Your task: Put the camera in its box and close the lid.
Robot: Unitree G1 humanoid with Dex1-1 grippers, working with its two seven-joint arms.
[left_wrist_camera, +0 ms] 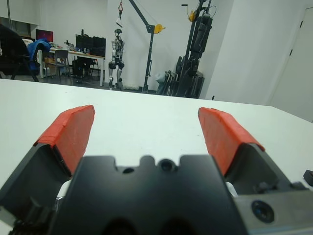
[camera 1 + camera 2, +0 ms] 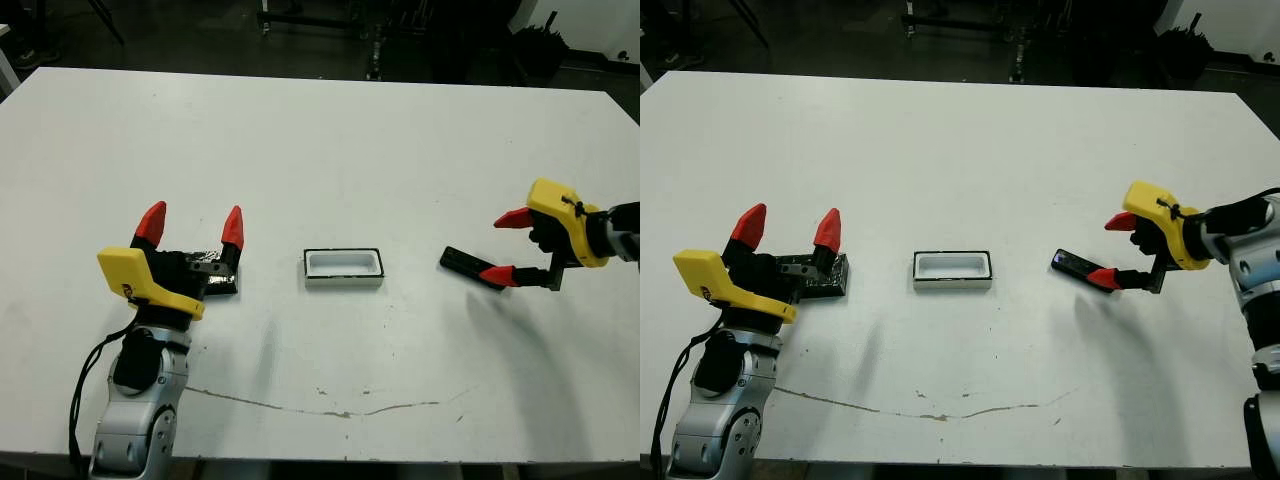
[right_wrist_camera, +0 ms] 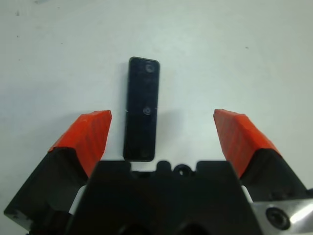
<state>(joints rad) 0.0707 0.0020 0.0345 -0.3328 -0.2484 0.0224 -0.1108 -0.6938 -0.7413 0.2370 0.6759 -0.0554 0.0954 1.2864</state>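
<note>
Step in hand, as judged: the pick-up of the camera (image 3: 142, 110) — nothing yet in the box (image 2: 344, 267), lid (image 2: 816, 276) not yet on. The right gripper (image 2: 506, 247) hung over the near end of the camera at the table's (image 2: 330, 150) right side, its red-tipped fingers (image 3: 88, 131) spread wide with nothing between the pads; in the right wrist view the bar lay lengthwise between them, nearer one finger than the other, its closer end tucked under the gripper's black body. Whether the lower finger touched the bar could not be told from the head views. The right forearm came in from the table's right edge, wrist turned so the fingers pointed inward toward the middle. Next move likely called for centring the bar between the fingers, lowering, and closing across its narrow width — a slim thing lying flat, so a shallow or off-centre pinch could skid it. The box sat open and upright at mid-table, white lining showing, well apart from the camera. The left gripper (image 2: 192, 227) rested at the left side, fingers apart and pointing away from the robot, standing over the lid, which lay flat just behind its body.
</note>
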